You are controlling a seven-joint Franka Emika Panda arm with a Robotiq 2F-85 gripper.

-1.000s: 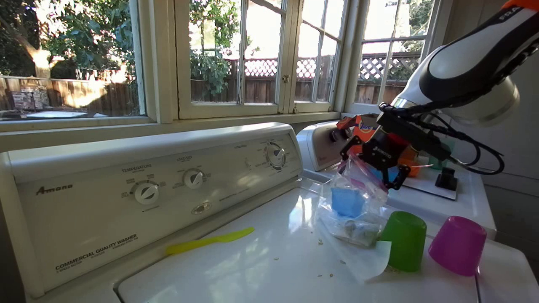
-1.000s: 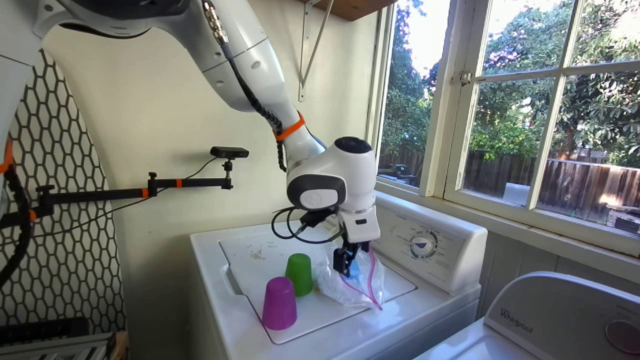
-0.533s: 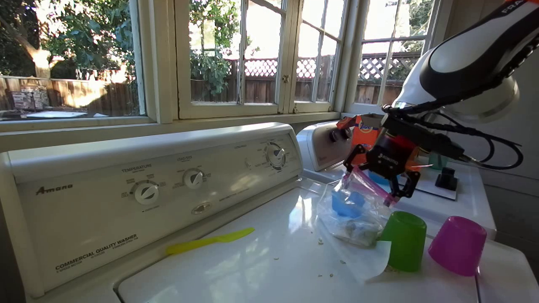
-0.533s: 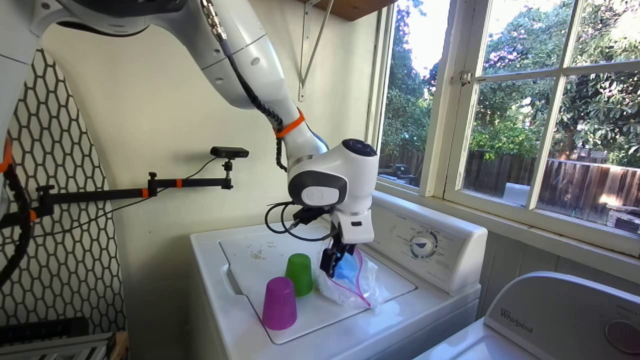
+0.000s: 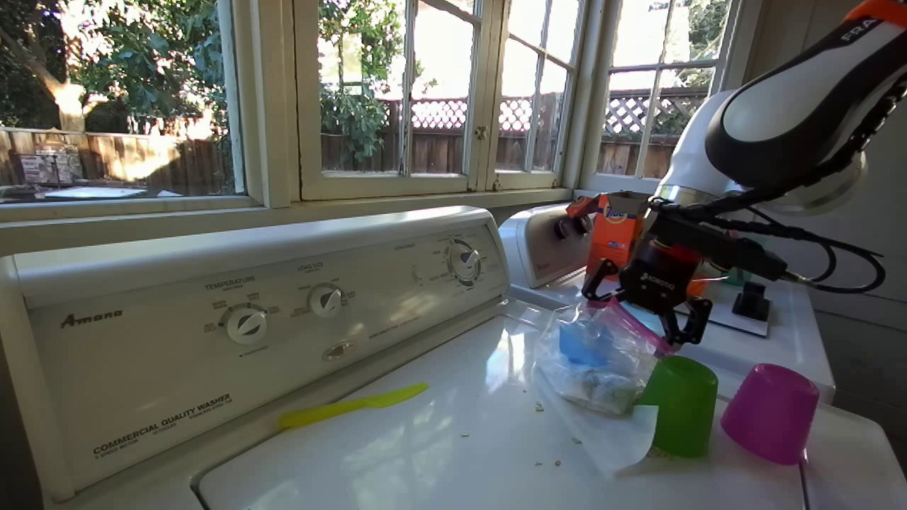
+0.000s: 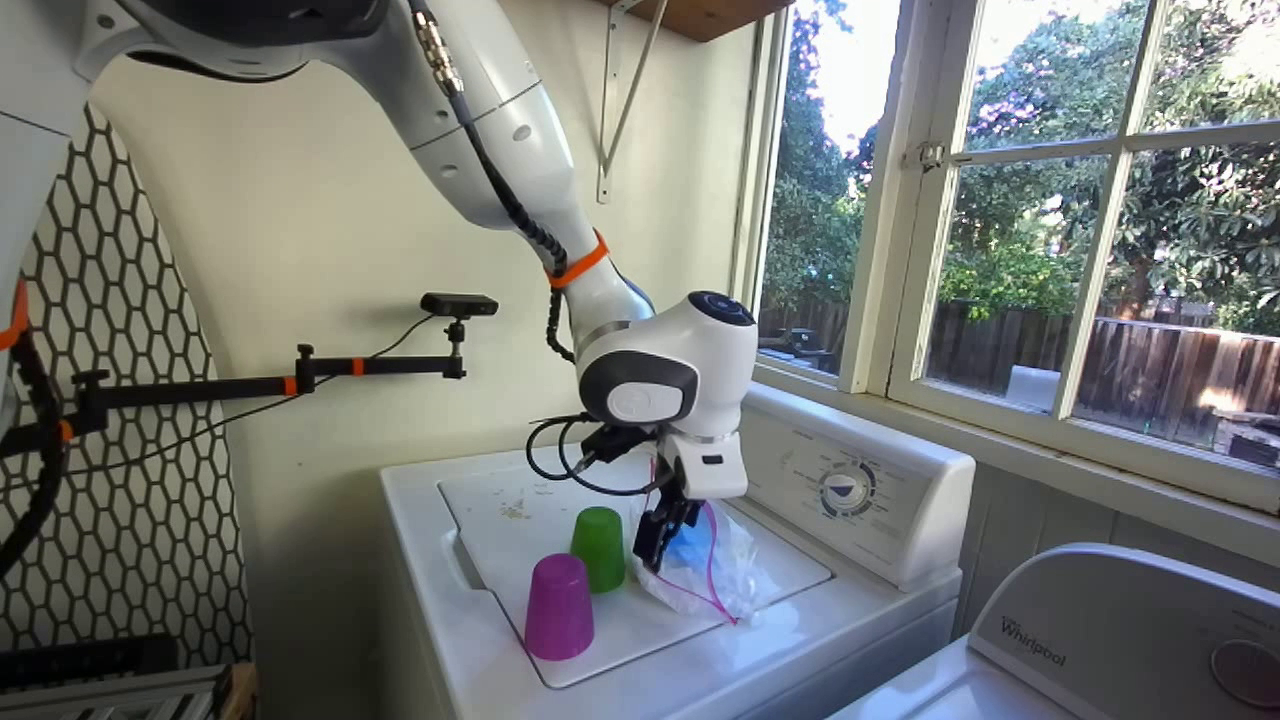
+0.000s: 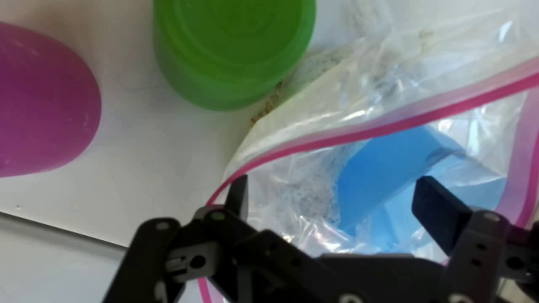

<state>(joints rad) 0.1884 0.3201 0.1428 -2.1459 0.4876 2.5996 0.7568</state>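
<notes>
Clear plastic bag (image 7: 391,90), blue object (image 7: 374,172) inside, gripper (image 7: 330,187) at bag's mouth, jaws apart

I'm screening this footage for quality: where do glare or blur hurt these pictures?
In both exterior views, the windows burn out white in places; in an exterior view, the washer lid carries glare; in the wrist view, the plastic bag glints and the purple cup looks soft.

White arm (image 6: 420,110) — orange band (image 6: 582,263), black cables (image 6: 515,208), screw-studded black tool (image 7: 332,185)
</notes>
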